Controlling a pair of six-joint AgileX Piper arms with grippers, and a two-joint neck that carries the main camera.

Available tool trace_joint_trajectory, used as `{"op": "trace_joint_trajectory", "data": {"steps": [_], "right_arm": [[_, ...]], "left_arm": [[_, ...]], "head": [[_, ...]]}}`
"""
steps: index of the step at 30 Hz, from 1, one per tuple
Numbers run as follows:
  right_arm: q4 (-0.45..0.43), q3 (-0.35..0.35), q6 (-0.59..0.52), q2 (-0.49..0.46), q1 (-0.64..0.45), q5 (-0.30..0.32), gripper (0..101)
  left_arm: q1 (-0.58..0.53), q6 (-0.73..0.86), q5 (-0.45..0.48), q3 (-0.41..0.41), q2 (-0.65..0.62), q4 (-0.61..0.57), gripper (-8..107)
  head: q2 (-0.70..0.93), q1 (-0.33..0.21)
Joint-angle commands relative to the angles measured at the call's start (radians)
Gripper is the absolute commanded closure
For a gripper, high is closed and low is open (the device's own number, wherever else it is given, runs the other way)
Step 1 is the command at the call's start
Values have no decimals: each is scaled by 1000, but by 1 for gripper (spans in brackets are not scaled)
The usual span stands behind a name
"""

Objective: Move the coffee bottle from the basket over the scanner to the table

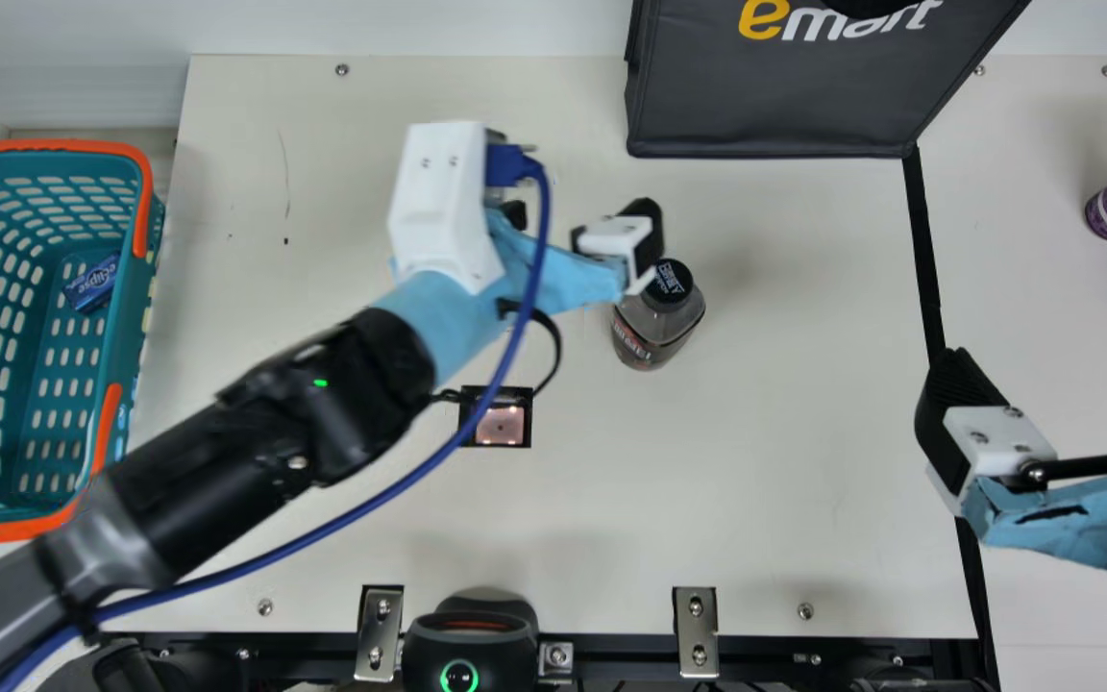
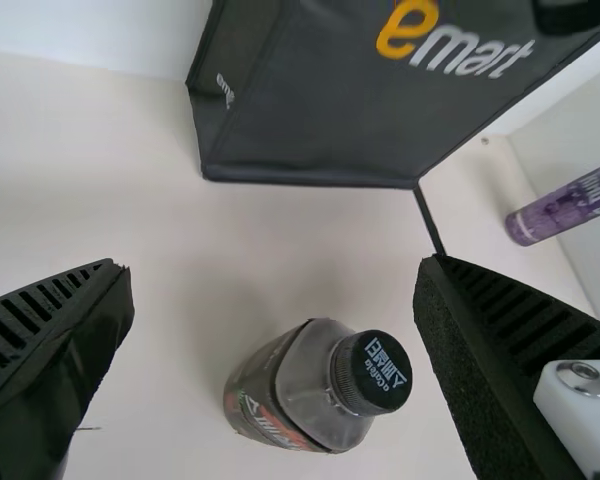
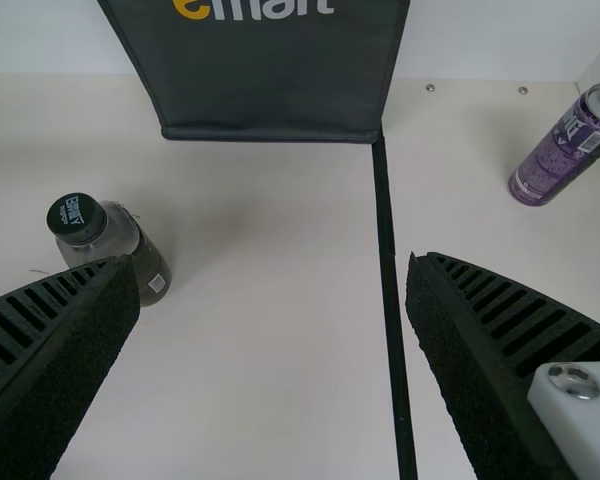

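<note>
Black-capped and upright, the coffee bottle [image 1: 657, 332] stands on the cream table [image 1: 755, 500], up and to the right of the square scanner window [image 1: 501, 424] in the main view and well apart from the teal basket [image 1: 142, 317] at that view's left. What matters most now is how it lies to the left fingers [image 2: 470, 350]: they are spread wide and grip nothing, and in the left wrist view the bottle shows in the opening between them, its cap nearer the finger with the white mount. That finger does not touch the cap. Its long axis runs straight up from the table, but a sideways swing of that near finger would pass well above it, and a lift along the axis should clear it too.

The left arm is plainly the nearer. The right fingers [image 3: 460, 370] are also wide apart with nothing held, well off to the bottle's right in the main view, and seem to have no part in this.

With the bottle out of the basket and past the scanner window, I judge the placing as good as done; what likely remains is to draw the left fingers up and away.
</note>
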Motion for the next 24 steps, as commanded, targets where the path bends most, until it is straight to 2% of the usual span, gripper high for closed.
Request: {"op": "trace_joint_trajectory", "data": {"steps": [1, 11, 17, 24], "right_arm": [[0, 0, 0, 0, 0, 0, 6], [0, 0, 0, 0, 0, 0, 6], [0, 0, 0, 0, 0, 0, 6], [0, 0, 0, 0, 0, 0, 6]], "left_arm": [[41, 206, -1, 36, -76, -114, 9], [232, 679, 114, 103, -309, -359, 9], [369, 903, 216, 120, -422, -438, 9], [544, 1090, 304, 136, -529, -524, 9]], "head": [[0, -30], [0, -30], [0, -30], [0, -30]]}}
